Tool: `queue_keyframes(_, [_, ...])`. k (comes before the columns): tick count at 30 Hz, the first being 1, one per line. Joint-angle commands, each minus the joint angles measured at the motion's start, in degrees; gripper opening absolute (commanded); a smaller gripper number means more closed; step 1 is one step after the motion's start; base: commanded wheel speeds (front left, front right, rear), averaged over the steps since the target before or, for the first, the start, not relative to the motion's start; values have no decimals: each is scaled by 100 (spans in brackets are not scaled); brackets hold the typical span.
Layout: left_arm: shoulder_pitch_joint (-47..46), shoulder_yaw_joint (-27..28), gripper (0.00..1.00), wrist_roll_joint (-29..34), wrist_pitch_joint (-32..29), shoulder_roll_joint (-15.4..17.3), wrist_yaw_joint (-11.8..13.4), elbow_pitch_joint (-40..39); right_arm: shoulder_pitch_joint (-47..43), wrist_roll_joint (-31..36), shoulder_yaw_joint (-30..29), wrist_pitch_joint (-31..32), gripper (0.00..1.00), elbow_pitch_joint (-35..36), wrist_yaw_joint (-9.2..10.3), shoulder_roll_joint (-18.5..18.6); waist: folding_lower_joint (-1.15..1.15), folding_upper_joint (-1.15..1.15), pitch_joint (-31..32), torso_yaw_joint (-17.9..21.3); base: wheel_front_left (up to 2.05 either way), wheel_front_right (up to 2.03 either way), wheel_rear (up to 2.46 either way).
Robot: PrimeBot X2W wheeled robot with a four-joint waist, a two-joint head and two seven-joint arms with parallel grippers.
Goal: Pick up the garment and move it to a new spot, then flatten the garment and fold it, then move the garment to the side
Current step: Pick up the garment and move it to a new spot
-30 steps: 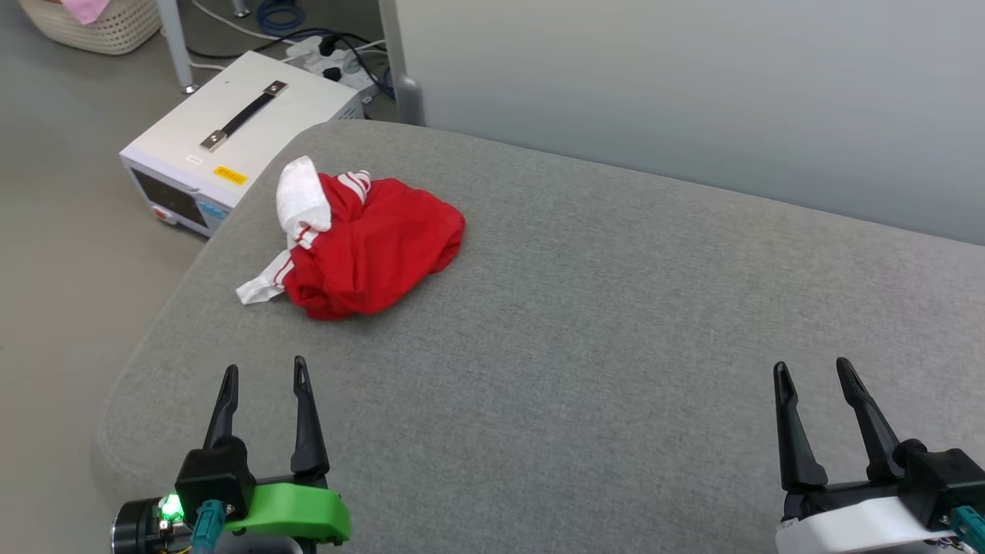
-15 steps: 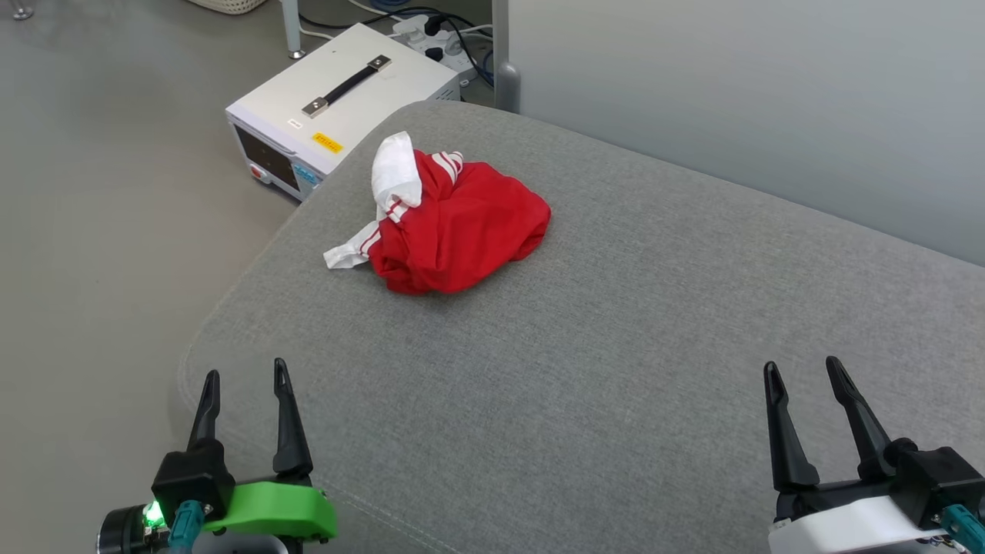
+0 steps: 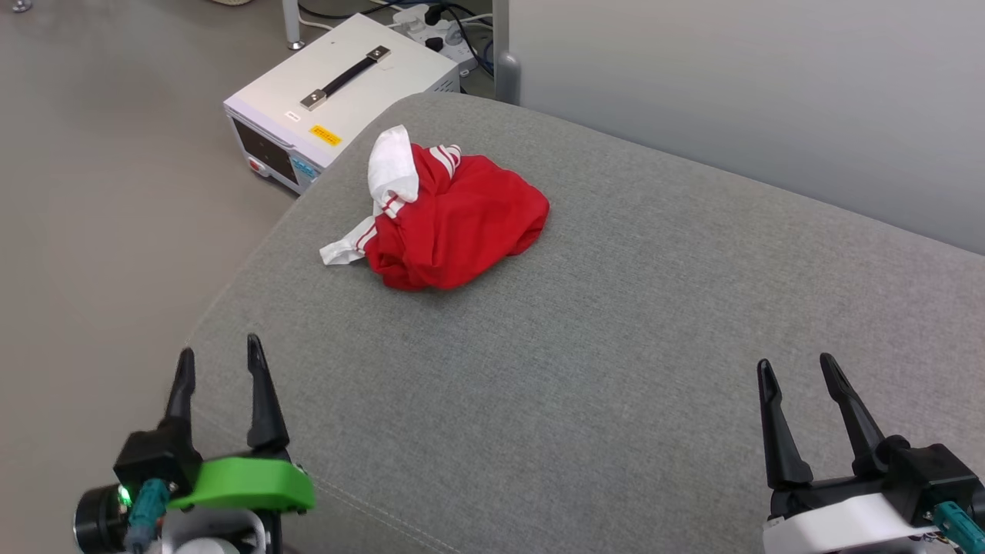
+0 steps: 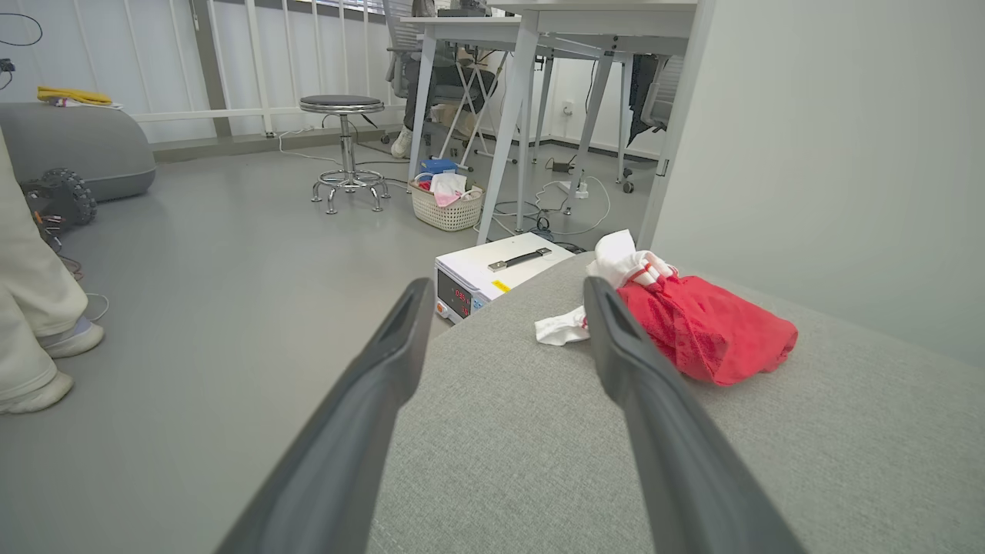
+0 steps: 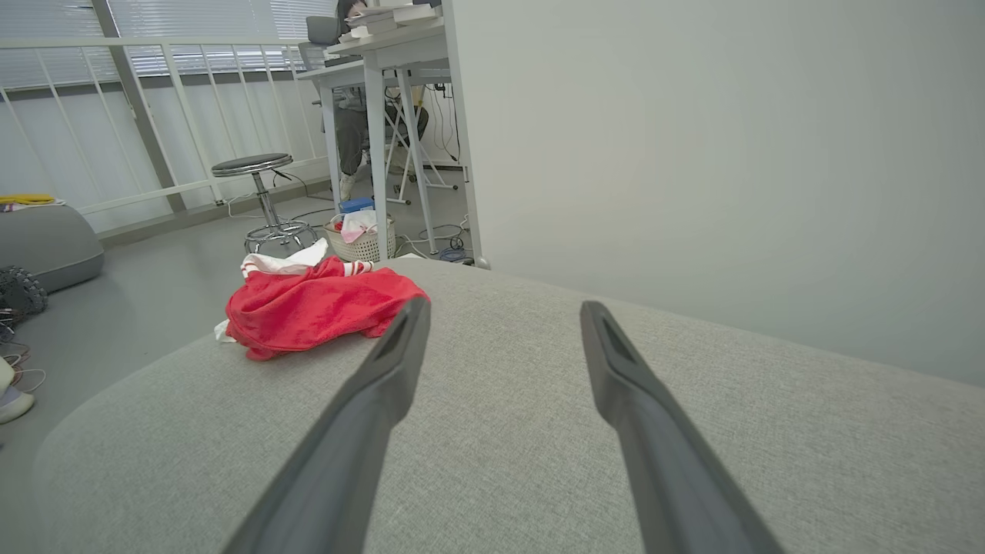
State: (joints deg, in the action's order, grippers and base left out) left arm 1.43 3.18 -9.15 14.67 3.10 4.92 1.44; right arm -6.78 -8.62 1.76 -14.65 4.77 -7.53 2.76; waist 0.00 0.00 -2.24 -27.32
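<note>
The garment [image 3: 462, 223] lies crumpled in a heap on the far left part of the grey cushioned surface [image 3: 616, 346], red with a white sleeve and striped trim on top. My left gripper [image 3: 218, 348] hovers open over the near left corner, well short of the heap. In the left wrist view the garment [image 4: 708, 331] sits ahead and to the right of the open left gripper [image 4: 505, 285]. Near the front right edge, my right gripper [image 3: 795, 362] stands open and empty. From the right wrist, the garment [image 5: 308, 308] lies ahead to the left of the right gripper [image 5: 504, 304].
A white box with a black handle [image 3: 338, 92] stands on the floor just past the surface's far left corner, with cables behind it. A grey wall panel [image 3: 731, 100] runs along the far edge. A stool [image 4: 342, 146], a basket [image 4: 446, 208] and a person's legs [image 4: 31, 308] are farther off.
The head camera has turned left, so the whole picture shifted right. My left gripper has edged left and forward over the corner. The garment has stayed put.
</note>
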Motion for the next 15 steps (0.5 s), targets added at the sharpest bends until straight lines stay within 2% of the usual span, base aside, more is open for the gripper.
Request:
queue_keyframes(1, [-250, 112, 100, -5, 33, -23, -107, 24, 108, 52, 16, -35, 100, 31, 4, 11, 0, 0, -77, 112, 0, 0, 0])
queue_keyframes(9, [-1614, 968, 100, 12, 33, 192, -797, 295, 345, 304, 111, -35, 100, 147, 4, 11, 0, 0, -551, 598, 0, 0, 0])
queue_keyframes(15, [-2796, 1387, 100, -62, 33, 563, -1102, 629, 656, 531, 136, -35, 100, 329, 4, 11, 0, 0, -1086, 1017, 0, 0, 0])
